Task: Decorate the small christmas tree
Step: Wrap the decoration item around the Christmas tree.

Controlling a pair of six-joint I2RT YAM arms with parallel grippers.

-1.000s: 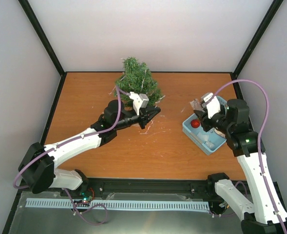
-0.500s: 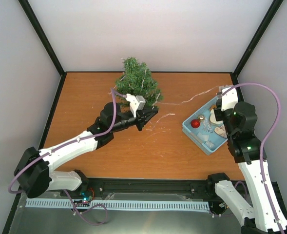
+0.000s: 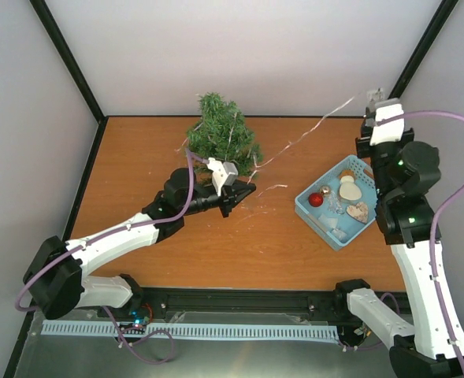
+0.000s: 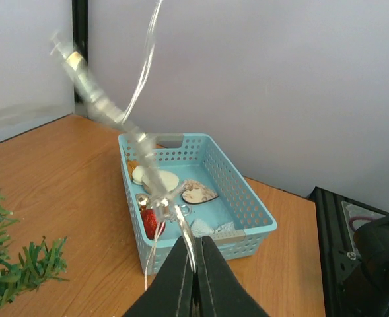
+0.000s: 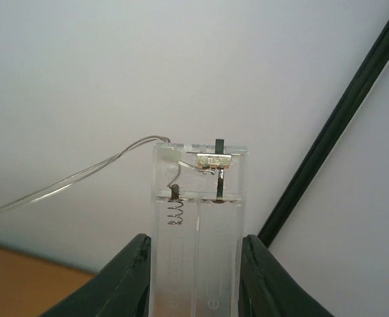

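The small christmas tree [image 3: 220, 138] stands at the back middle of the table; its branch tips [image 4: 12, 264] show at the left wrist view's lower left. My left gripper [image 3: 243, 191] [image 4: 195, 254] is just right of the tree's foot, shut on a thin silvery light wire [image 3: 302, 135] [image 4: 144, 142]. The wire runs up and right to a clear battery box [image 3: 373, 96] [image 5: 197, 218]. My right gripper [image 3: 377, 106] [image 5: 194, 249] is shut on that box's sides, high near the back right corner.
A light blue basket [image 3: 314, 223] [image 4: 260, 211] sits at the right on the table. It holds a red ball [image 3: 316, 199] [image 4: 151, 221], a heart ornament [image 3: 358, 211] [image 4: 197, 193] and other small pieces. Walls with black posts close three sides.
My right arm has risen from over the basket toward the back right corner with the battery box, drawing the wire up off the table. My left gripper has shifted slightly.
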